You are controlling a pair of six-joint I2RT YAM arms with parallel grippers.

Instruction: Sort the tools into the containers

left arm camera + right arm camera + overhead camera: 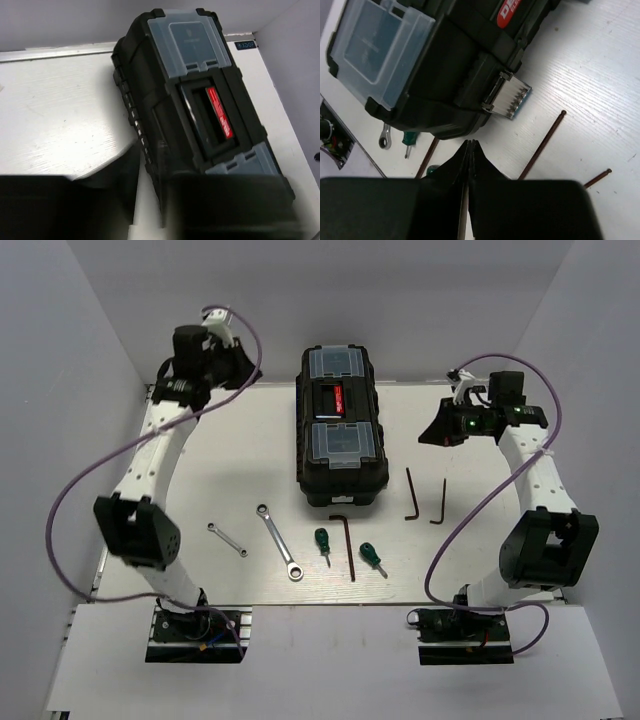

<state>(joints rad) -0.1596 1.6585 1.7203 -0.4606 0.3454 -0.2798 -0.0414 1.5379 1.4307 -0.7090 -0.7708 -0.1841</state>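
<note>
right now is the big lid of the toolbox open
No, the toolbox lid sits flat on the box, with its red-marked handle folded down on top.

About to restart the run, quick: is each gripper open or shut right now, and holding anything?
Left gripper: slightly open, holding nothing.
Right gripper: shut, holding nothing.

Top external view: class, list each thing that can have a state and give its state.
toolbox, lid shut
near clear lid, shut
far clear lid, shut
longer wrench, loose on table
shorter wrench, loose on table
screwdrivers, loose on table
hex keys, loose on table
left gripper, slightly open, empty
right gripper, shut, empty
</note>
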